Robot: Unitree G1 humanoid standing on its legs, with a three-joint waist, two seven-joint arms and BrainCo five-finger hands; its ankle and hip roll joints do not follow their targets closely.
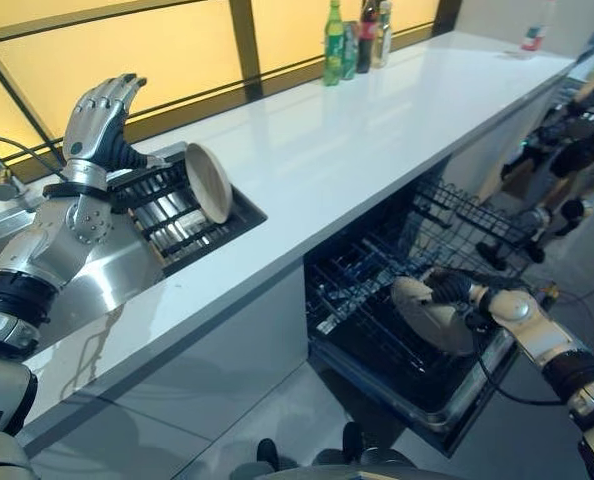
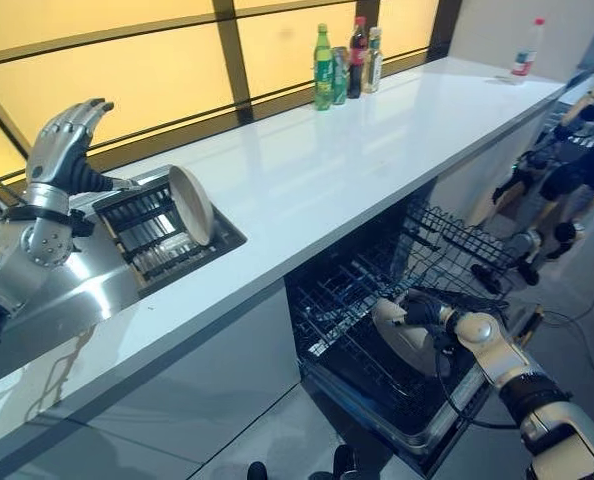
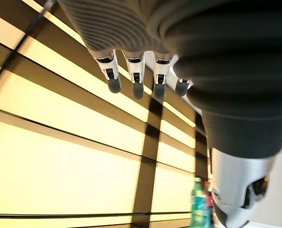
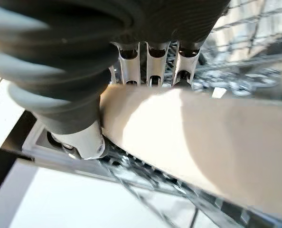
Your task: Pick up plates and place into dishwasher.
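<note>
Right hand (image 1: 455, 290), low over the pulled-out dishwasher rack (image 1: 377, 300), with fingers (image 4: 152, 66) and thumb curled round the rim of a beige plate (image 1: 432, 315); the plate is tilted, its lower edge still above the rack wires. In the right wrist view the plate (image 4: 198, 147) lies just past the fingers, with rack wires behind and below it. The open dishwasher (image 2: 417, 425) sits under the white counter (image 1: 377, 140), its rack drawn out toward the floor.

Left hand (image 1: 99, 115) raised above the counter's left end, fingers straight and spread, holding nothing; in the left wrist view its fingers (image 3: 137, 80) point toward the yellow window panels (image 3: 60, 166).

A second plate (image 1: 208, 182) stands on edge in the sink rack (image 1: 162, 215), recessed in the counter just beside the left hand, leaning against the rack's far side and apart from the hand.

Bottles (image 1: 355, 40) stand in a group at the counter's back edge by the window; one more bottle (image 2: 522, 48) stands well apart at the counter's far right end
</note>
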